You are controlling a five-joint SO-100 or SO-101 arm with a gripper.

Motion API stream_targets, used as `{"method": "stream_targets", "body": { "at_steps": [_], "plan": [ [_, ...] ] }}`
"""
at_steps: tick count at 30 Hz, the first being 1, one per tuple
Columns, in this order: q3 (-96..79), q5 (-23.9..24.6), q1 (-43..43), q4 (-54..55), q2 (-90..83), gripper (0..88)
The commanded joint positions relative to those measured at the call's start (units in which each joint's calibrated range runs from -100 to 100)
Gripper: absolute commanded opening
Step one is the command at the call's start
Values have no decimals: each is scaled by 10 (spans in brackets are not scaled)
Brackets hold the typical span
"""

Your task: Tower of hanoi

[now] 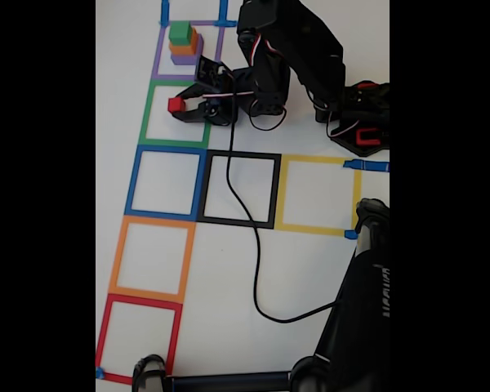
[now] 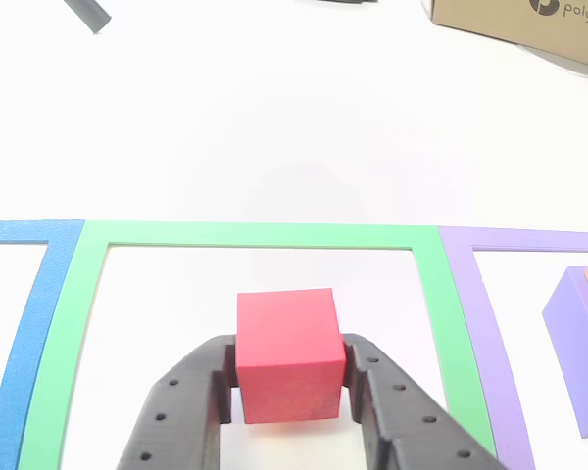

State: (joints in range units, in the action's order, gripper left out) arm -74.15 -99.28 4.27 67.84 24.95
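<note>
- Gripper (image 2: 290, 406) pinches red cube (image 2: 289, 354) from both sides, inside green tape square (image 2: 255, 235) on table (image 2: 274, 117).
- Other 3 cubes stacked in purple square (image 1: 158, 61): green cube (image 1: 179, 33) on top.
- Judgement: lower flat, release gently, back off straight.

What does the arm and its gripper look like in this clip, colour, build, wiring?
The arm is matte black plastic with blocky segments; white and red wires loop at its joints, and a thin black cable trails across the white table. The gripper has two black, rounded fingers dotted with small holes.
</note>
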Motion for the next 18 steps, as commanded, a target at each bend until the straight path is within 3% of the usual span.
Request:
{"method": "stream_targets", "body": {
  "at_steps": [1, 10, 18],
  "plan": [
    [16, -7, 11, 14, 4, 58],
    [15, -7, 8, 16, 9, 89],
    [11, -7, 9, 20, 12, 193]
  ]
}}
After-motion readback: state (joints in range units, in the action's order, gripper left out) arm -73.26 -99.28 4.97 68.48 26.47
